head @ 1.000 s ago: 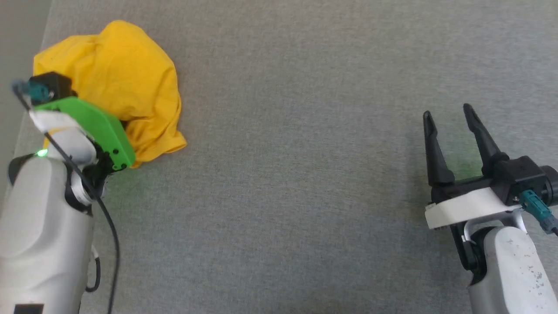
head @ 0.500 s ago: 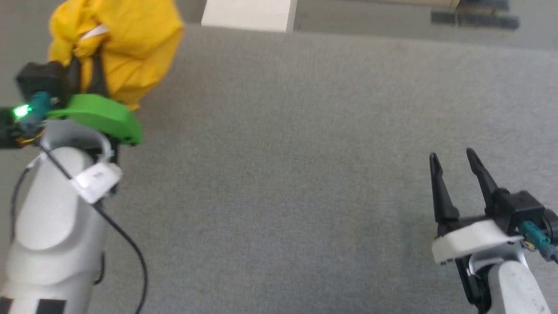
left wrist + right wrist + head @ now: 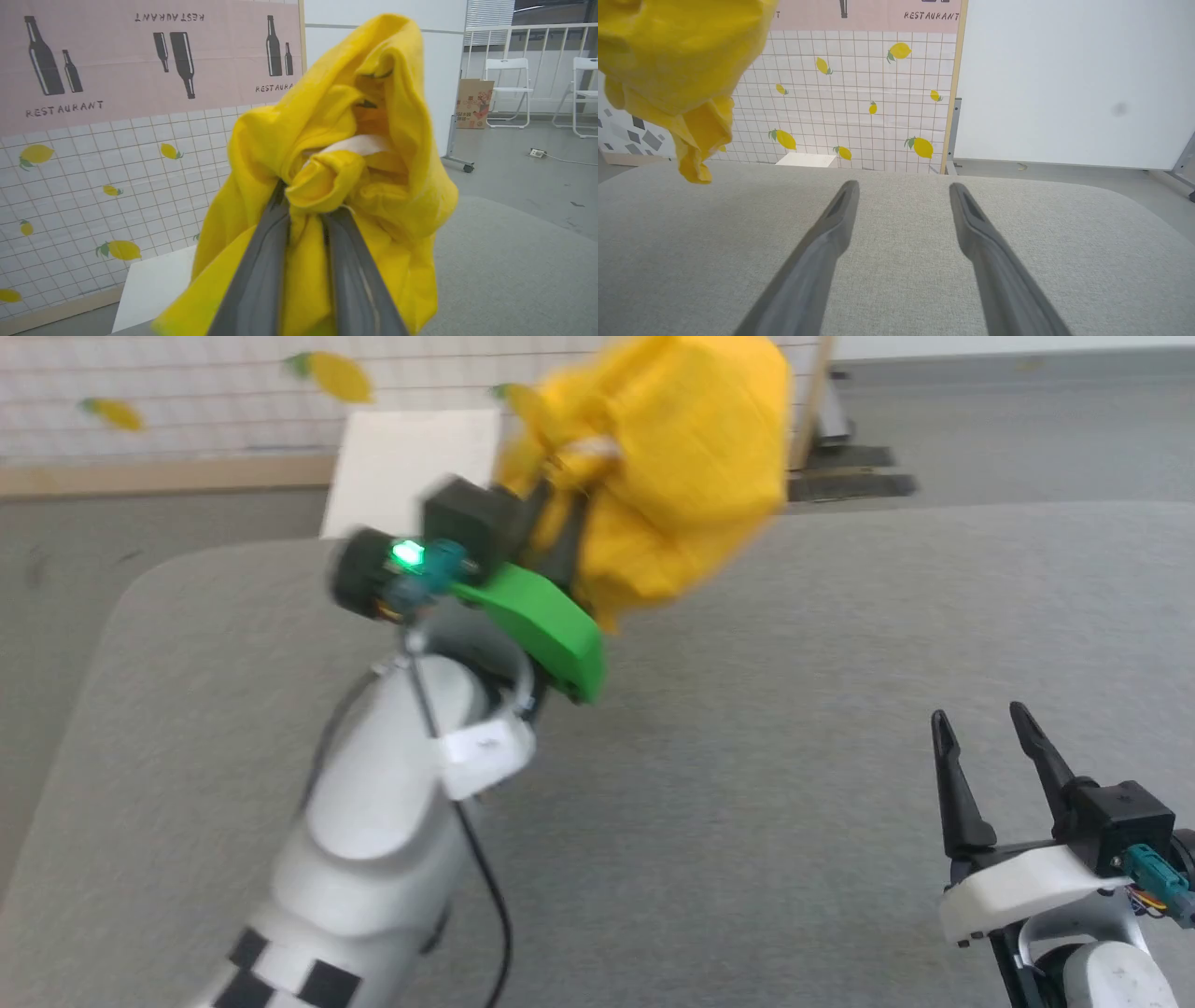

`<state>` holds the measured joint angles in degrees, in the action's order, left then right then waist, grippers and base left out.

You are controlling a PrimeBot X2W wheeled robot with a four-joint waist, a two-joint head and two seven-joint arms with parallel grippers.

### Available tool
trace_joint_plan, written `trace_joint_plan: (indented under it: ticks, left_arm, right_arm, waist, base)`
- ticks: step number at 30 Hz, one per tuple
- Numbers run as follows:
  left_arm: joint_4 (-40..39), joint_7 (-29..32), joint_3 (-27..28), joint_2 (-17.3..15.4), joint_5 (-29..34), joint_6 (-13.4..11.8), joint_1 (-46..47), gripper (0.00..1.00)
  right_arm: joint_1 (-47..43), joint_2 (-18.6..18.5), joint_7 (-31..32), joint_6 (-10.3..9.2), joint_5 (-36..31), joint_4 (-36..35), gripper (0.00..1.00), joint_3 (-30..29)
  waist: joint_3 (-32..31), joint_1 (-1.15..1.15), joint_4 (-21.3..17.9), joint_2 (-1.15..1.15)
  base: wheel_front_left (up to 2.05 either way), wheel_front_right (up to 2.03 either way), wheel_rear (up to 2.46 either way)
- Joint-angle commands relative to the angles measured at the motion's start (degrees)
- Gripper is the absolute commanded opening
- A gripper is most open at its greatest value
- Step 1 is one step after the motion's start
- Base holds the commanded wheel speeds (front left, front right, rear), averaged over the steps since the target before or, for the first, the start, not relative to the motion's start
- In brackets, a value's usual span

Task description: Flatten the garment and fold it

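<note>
Head view: nearest, at 4 o'clock, the right gripper [image 3: 978,714] hovers over the grey tabletop [image 3: 794,663], fingers spread, grasping nothing. Beyond it, toward 12 o'clock, the left gripper [image 3: 560,513] is clenched on the garment [image 3: 681,457]. A second ago the garment lay heaped on the tabletop; now it hangs in the air as a tight yellow bunch, clear of the surface. The camera has tipped up too. So the pick-up looks done, but flattening has not begun, and a second hold seems needed. Count: one garment, two grippers, and farthest off, in the left wrist view, two white chairs [image 3: 507,88] and one cardboard box [image 3: 474,102].
</note>
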<state>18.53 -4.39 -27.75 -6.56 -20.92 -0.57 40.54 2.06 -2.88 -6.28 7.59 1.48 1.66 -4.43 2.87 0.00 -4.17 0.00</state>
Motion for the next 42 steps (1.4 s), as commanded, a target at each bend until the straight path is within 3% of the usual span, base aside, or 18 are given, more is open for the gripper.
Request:
trace_joint_plan:
  ticks: [1,4,9,16,17,23,30,36,42]
  left_arm:
    - [1.53,0.36,-1.12,0.76,-0.9,0.67,-0.33,0.0]
    - [6.25,2.74,-3.97,2.18,-2.35,1.83,-1.84,0.0]
    - [18.25,17.46,-8.73,3.3,-7.96,3.82,-5.7,0.0]
    - [26.37,31.1,-11.89,3.57,-12.52,4.58,-8.39,0.0]
    - [26.64,31.76,-11.96,3.58,-12.89,4.52,-8.43,0.98]
    - [23.47,25.45,-9.53,3.49,-14.36,3.71,-8.11,1.0]
    - [14.04,7.15,-4.44,0.99,-13.67,2.65,-9.88,1.0]
    - [6.5,-6.65,-0.31,-2.2,-11.65,-0.72,-14.45,1.0]
    - [0.17,-10.41,3.64,-4.58,-9.17,-3.29,-21.14,1.0]
  right_arm:
    - [-0.84,0.01,0.32,-0.1,-0.18,-0.45,1.0,0.14]
    - [-1.51,0.01,0.86,-0.1,0.04,-1.03,1.0,0.27]
    - [-1.66,0.01,1.21,-0.1,0.52,-1.53,1.0,0.8]
    - [-1.9,0.01,0.7,-0.1,1.27,-0.85,1.0,0.91]
    - [-1.99,0.01,0.6,-0.1,1.31,-0.83,1.0,0.76]
    - [-1.94,0.01,0.37,-0.1,1.39,-0.69,1.0,0.21]
    - [-1.99,0.01,0.54,-0.1,1.01,-1.41,1.0,-0.49]
    - [-2.21,0.01,0.71,-0.1,0.64,-2.11,1.0,-0.26]
    - [-2.69,0.01,1.73,-0.1,-0.48,-3.38,1.0,1.8]
  waist:
    - [-2.9,0.0,-7.86,0.0]
    - [-2.87,0.0,-10.54,0.0]
    - [-1.87,0.0,-14.68,0.0]
    - [-0.49,0.0,-16.06,0.0]
    - [-0.37,0.0,-15.83,0.0]
    - [-0.52,0.0,-12.94,0.0]
    - [-1.15,0.0,-8.01,0.0]
    - [-1.97,0.0,-4.68,0.0]
    - [-2.31,0.0,-2.11,0.0]
  base:
    - [0.0,0.0,0.0]
    - [0.0,0.0,0.0]
    - [0.0,0.0,0.0]
    - [0.0,0.0,0.0]
    - [0.0,0.0,0.0]
    - [0.0,0.0,0.0]
    - [0.0,0.0,0.0]
    - [0.0,0.0,0.0]
    - [0.0,0.0,0.0]
